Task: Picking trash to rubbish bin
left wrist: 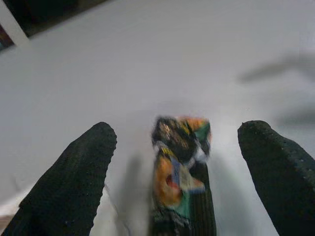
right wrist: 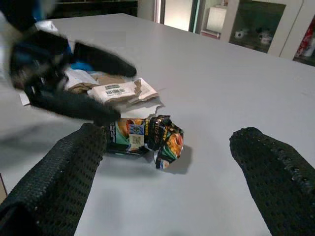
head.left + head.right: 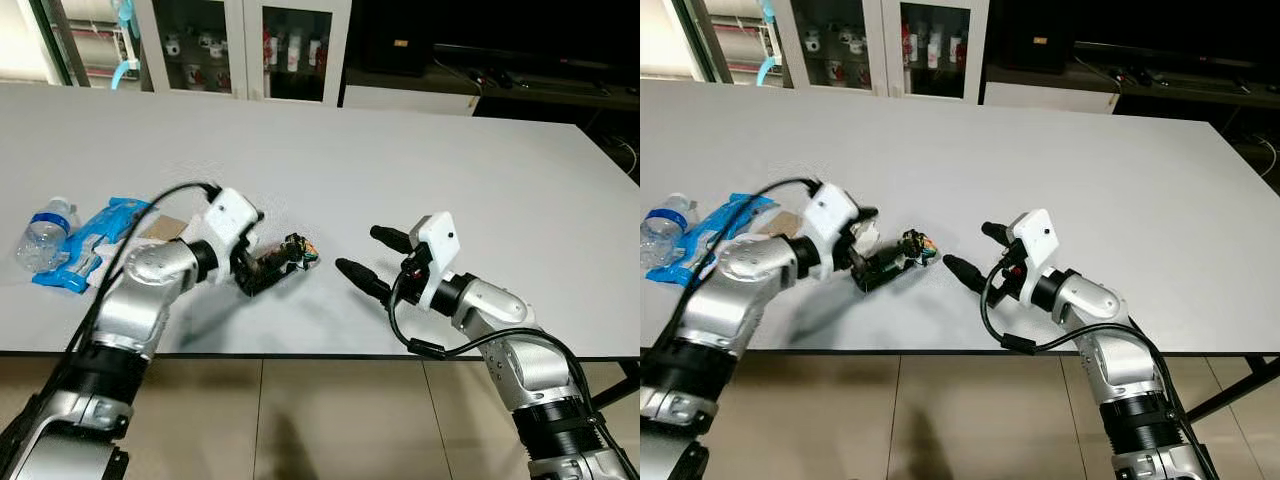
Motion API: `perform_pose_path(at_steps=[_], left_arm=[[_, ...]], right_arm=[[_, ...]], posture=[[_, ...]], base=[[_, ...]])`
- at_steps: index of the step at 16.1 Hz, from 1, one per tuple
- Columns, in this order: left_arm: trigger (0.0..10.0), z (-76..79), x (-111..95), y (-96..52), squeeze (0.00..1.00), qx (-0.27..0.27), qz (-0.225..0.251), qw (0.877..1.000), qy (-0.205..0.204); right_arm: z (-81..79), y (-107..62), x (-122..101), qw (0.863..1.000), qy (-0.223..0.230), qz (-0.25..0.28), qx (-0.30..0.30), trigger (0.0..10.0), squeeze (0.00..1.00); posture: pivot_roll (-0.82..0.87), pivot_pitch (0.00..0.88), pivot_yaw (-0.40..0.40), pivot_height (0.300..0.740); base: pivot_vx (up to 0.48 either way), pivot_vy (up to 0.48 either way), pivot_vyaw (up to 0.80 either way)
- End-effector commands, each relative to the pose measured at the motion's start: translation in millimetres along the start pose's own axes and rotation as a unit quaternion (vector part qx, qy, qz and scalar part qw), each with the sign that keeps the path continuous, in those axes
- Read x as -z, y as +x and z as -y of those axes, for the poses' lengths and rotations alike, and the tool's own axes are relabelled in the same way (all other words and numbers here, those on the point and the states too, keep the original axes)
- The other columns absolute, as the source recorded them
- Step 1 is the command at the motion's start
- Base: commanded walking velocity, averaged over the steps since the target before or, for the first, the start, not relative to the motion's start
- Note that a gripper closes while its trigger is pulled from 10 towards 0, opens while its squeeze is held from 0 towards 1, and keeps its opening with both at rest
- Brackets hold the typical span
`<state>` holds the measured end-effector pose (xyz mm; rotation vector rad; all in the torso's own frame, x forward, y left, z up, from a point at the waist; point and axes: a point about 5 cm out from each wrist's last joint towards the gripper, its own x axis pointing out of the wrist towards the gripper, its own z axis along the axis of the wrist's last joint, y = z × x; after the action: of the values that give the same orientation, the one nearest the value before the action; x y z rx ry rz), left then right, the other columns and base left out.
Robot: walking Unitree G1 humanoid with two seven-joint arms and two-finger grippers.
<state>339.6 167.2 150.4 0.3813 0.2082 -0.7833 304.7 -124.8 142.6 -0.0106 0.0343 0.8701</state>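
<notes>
Left gripper [image 3: 268, 262] is hovering low over the counter [image 3: 420, 160], jaws spread above a crumpled snack wrapper [image 3: 297, 249], which is lying on the counter near its front edge. No finger is touching the wrapper; not clamped. Right gripper [image 3: 372, 258] is hovering just beside it, jaws released, holding nothing. Crushed water bottle [image 3: 42, 238], blue packet [image 3: 95, 242] and torn paper packaging [image 2: 120, 92] are lying behind the left arm.

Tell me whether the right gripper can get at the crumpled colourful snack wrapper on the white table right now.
Probably yes. The right gripper is open and points at the crumpled colourful snack wrapper across bare white table. But the left gripper already hovers over the wrapper, so the two may collide.
</notes>
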Motion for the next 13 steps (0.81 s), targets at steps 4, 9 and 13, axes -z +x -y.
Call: perform_pose_path(at_steps=[4, 9, 13], left_arm=[[10.0, 10.5, 17.0, 13.5, 0.0, 0.045, -0.027, 0.998, -0.015], [10.0, 21.7, 36.9, 26.3, 0.0, 0.061, -0.061, 0.996, -0.028], [0.7, 29.7, 46.0, 31.2, 0.0, 0.067, -0.067, 0.995, -0.034]], right_arm=[[-5.2, -2.8, -3.9, 1.0, 0.001, 0.003, -0.014, 10.0, 0.0], [-8.2, -5.9, -2.3, 1.0, 0.008, 0.0, -0.014, 10.0, 0.0], [-10.4, -6.1, -2.0, 1.0, 0.012, -0.002, -0.014, 10.0, 0.0]], posture=[[-0.01, 0.018, -0.071, 0.74], [-0.02, 0.018, -0.07, 0.74], [-0.03, 0.02, -0.071, 0.74]], base=[[0.0, 0.0, 0.0], [0.0, 0.0, 0.0], [0.0, 0.0, 0.0]])
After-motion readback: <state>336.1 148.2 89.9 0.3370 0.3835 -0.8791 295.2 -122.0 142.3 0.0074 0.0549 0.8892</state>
